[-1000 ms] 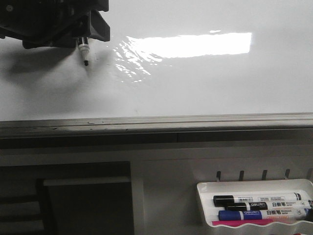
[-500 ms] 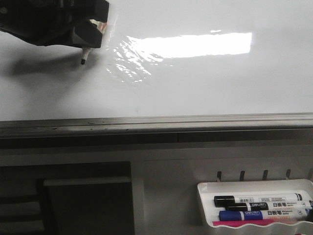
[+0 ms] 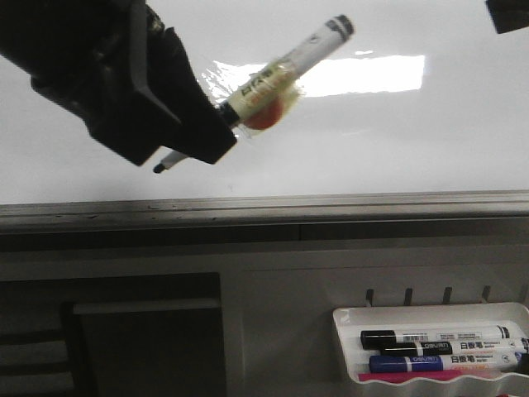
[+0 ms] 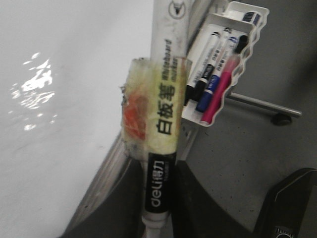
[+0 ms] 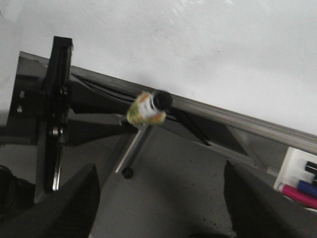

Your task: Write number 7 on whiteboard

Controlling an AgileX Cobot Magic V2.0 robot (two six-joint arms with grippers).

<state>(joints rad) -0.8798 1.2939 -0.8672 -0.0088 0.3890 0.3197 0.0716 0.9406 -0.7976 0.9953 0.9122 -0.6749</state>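
While our left gripper pinches the marker, its tip points down and left

The whiteboard sits right behind it, with no number 7 that we can see; our right gripper is far right, and it is open

The left tool grips a white marker between its dark fingers. Yellow tape with an orange patch wraps the marker's body. The glossy whiteboard lies beside it, and a white tray holds several markers
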